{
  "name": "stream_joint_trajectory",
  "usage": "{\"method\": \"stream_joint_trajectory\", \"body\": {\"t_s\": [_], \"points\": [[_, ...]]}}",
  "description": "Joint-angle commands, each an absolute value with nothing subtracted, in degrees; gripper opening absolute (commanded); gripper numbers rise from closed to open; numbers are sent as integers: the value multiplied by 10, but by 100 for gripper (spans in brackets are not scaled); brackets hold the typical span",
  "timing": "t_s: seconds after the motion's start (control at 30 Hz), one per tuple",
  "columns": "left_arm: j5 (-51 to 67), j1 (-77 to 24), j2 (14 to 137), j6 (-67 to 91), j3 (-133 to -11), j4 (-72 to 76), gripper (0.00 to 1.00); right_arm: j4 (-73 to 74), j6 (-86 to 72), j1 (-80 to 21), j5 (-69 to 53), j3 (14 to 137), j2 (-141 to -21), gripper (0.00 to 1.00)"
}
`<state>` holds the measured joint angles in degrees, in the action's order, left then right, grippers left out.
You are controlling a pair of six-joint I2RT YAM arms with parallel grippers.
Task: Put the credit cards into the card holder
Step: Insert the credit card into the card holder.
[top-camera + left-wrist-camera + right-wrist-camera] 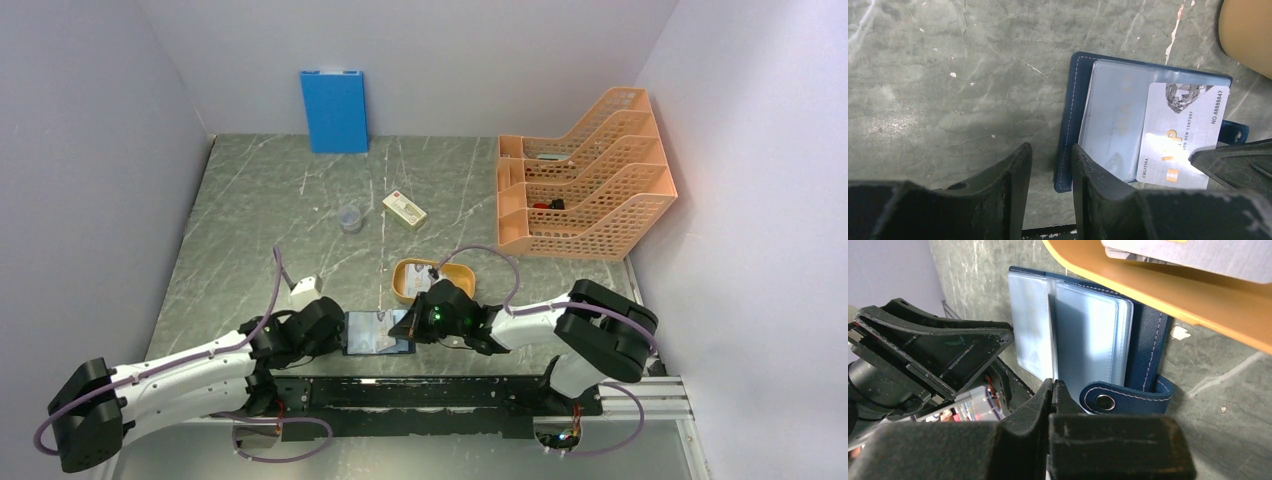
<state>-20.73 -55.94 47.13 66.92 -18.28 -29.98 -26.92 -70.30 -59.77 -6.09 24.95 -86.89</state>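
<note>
Grey-green marbled tabletop point(260, 220). At the back right stands an orange mesh tiered file rack point(590, 195), and a bright blue upright folder point(334, 110) leans on the back wall.

The orange oval tray point(460, 277) sits just beyond the work spot. In the right wrist view its rim overhangs the scene, and more grey cards point(1188, 252) lie in it.

The dark navy folding card holder point(1072, 115) lies open and flat at the near edge between both arms. Its clear sleeves face up and its snap tab point(1128, 397) is loose on the tray side.

A cream box with a red mark point(404, 210) and a small clear cup point(350, 217) stand well apart from it.

Left gripper point(1049, 149): jaws part open with nothing between them. One finger overlaps the holder's cover corner.

Right gripper point(1054, 384): jaws closed on the pale grey plastic credit card point(1178, 135). The card lies over the sleeves, and its far end looks just under a sleeve edge.

Card print: "VIP" in gold, "NO.88888847", "CHLITINA", "NEW CENTURY", and a diamond graphic.
</note>
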Motion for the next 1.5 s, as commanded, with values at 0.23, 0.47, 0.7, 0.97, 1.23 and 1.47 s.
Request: {"method": "stream_joint_trajectory", "body": {"t_s": [0.23,0.47,0.7,0.97,1.23,1.47], "points": [[-161,-556,450,686,-140,-313,38,-321,-726,-617,-39,236,-906,0],[-150,-557,446,689,-129,-307,36,-333,-729,-624,-28,232,-910,0],[-148,-556,442,689,-127,-308,35,-354,-741,-625,-6,217,-914,0],[-146,-557,436,690,-128,-315,34,-348,-739,-625,16,222,-919,0],[-147,-557,443,689,-130,-313,34,-352,-735,-624,12,233,-940,0],[-145,-557,446,688,-130,-310,33,-362,-732,-626,4,244,-962,0]]}}
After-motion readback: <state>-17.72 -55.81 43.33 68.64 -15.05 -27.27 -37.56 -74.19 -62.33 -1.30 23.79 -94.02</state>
